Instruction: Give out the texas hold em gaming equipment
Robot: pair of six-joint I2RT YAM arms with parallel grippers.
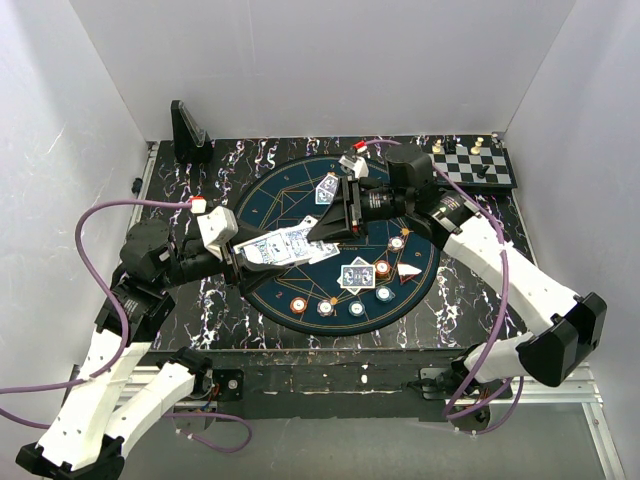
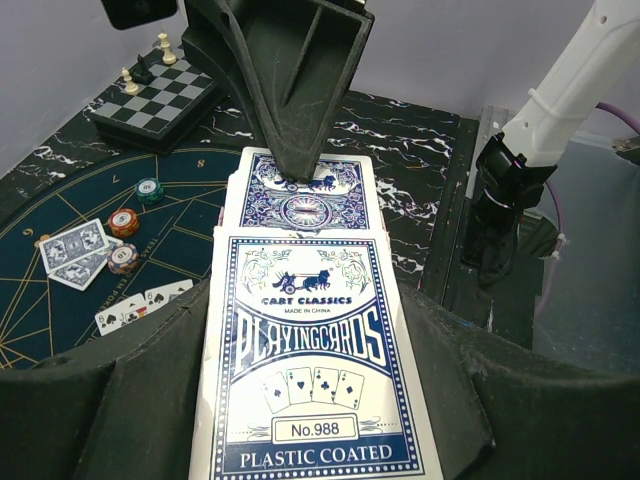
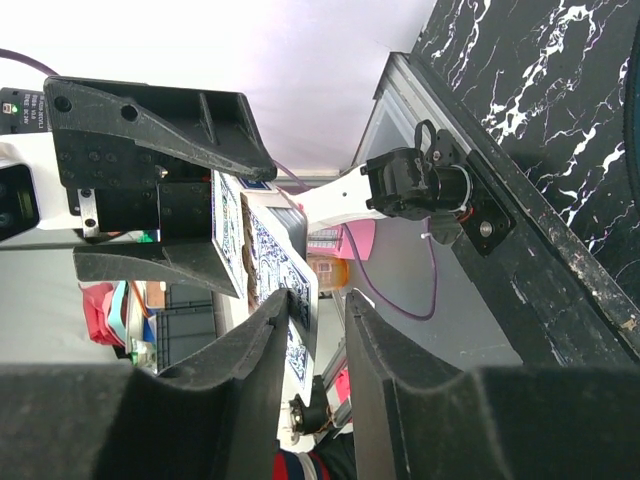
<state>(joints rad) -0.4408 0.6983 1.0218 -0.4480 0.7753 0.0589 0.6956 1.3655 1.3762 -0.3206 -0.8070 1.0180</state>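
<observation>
My left gripper is shut on a blue-and-white card box held over the near left of the mat. A patterned-back card sticks out of the box's far end. My right gripper meets it from the right. In the right wrist view that card lies against one finger of the right gripper, with a gap to the other, so the jaws stand open round it. More cards and several chips lie on the mat.
The round dark-blue mat fills the middle of the marbled table. A chessboard with pieces sits at the back right, a black stand at the back left. Two face-down cards lie near the mat's front.
</observation>
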